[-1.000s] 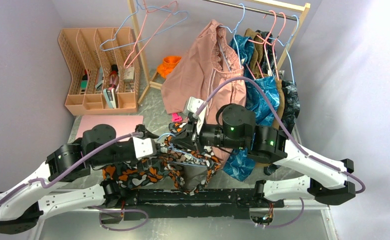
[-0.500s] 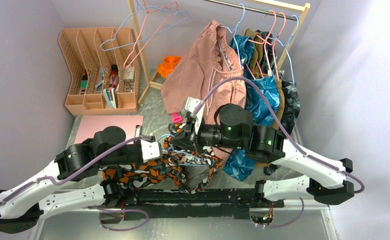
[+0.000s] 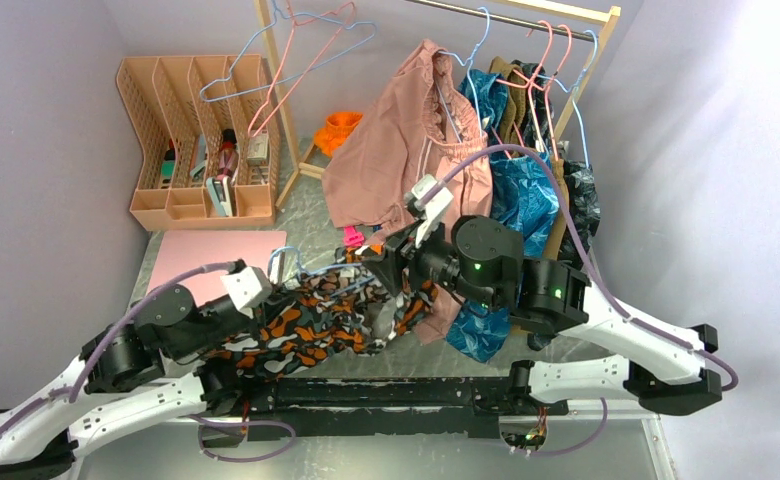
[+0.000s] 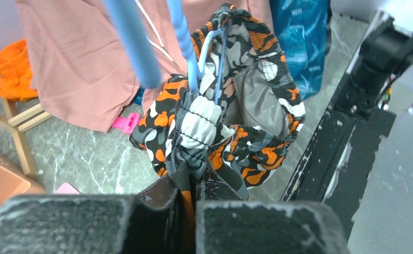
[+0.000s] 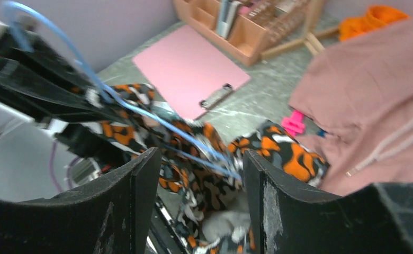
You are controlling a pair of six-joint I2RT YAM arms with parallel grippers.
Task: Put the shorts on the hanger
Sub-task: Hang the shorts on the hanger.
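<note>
Left gripper [image 4: 189, 193] pinches the shorts [image 4: 199, 124], right gripper [image 5: 200, 169] gapes empty; on that single hold, I fear the hanger [image 4: 182, 42] slips free.

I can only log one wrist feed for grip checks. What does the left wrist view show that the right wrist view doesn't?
Only the left wrist view: the left gripper with its fingers shut on a bunched fold of the shorts, a blue leaf-print garment behind, and the black base rail. Only the right wrist view: the right gripper with its fingers standing apart, a pink clipboard and a peach desk organiser. Both: the shorts, the light-blue hanger running into them, and the dusty-pink garment.
</note>
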